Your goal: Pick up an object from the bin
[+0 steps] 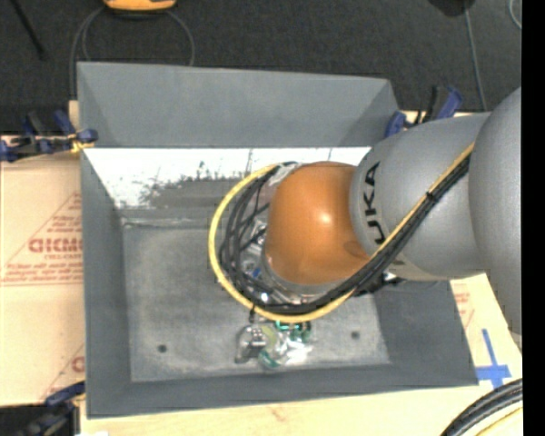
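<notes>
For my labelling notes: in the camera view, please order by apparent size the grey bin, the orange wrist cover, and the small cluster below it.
1. grey bin
2. orange wrist cover, nearer the camera, so it looks enlarged
3. small green-and-white cluster

Black letters "UKA" on the grey arm (436, 198) beside its orange cover (313, 225)

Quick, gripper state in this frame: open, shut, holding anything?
Gripper: cannot be told; it is down at a small green-and-silver clump near the front wall of the bin.
</notes>
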Tool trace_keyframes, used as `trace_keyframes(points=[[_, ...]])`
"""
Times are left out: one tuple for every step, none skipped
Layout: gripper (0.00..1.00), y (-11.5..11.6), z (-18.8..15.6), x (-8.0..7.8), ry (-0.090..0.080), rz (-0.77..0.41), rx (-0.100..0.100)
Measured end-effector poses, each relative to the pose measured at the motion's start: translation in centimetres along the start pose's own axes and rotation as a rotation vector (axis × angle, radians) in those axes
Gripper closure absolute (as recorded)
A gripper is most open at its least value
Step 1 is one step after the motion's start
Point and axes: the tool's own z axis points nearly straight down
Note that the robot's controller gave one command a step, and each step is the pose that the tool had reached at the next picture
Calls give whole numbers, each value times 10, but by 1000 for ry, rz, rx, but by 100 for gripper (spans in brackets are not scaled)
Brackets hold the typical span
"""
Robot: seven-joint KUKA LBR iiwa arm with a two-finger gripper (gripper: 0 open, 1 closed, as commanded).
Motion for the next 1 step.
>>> trace_keyframes(points=[[0, -66, 59, -14, -12, 8, -5]])
